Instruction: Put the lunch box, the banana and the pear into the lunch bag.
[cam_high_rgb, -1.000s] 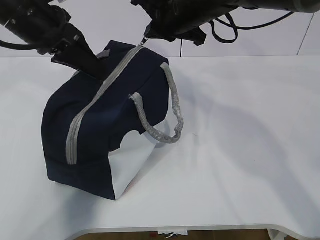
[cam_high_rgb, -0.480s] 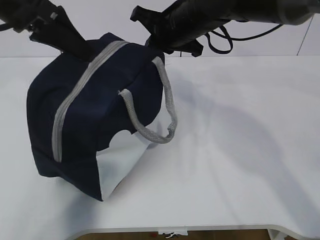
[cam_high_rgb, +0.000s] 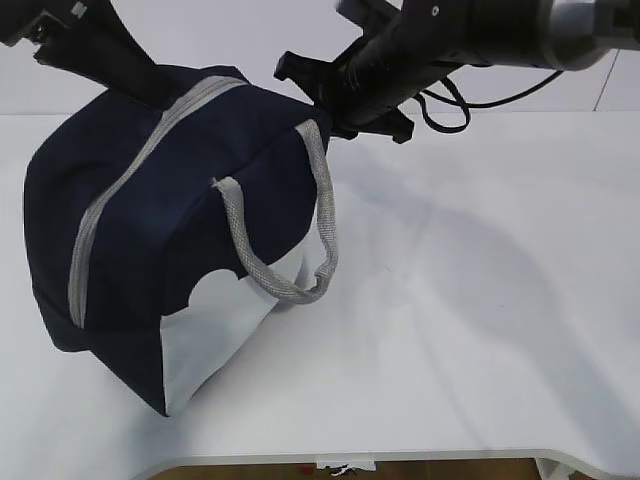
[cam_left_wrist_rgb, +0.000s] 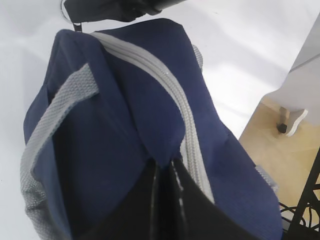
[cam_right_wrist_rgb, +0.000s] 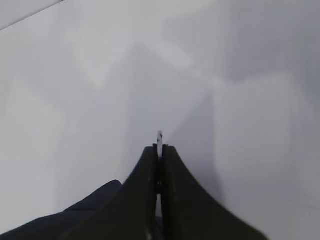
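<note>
Two arms reach in from above. Left gripper (cam_left_wrist_rgb: 165, 167) is clamped on lunch bag (cam_high_rgb: 170, 220) fabric beside the grey zipper (cam_high_rgb: 125, 185); right gripper (cam_right_wrist_rgb: 159, 150) pinches sth thin, metal. Bag tilted near table (cam_high_rgb: 480, 300) left edge.

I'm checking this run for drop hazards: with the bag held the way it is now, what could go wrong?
The lunch bag hangs tilted between two small pinches: the left gripper on fabric beside the zipper, and the right gripper on something thin. Either hold might slip and let the bag swing or drop. The loose handle could also snag.
</note>
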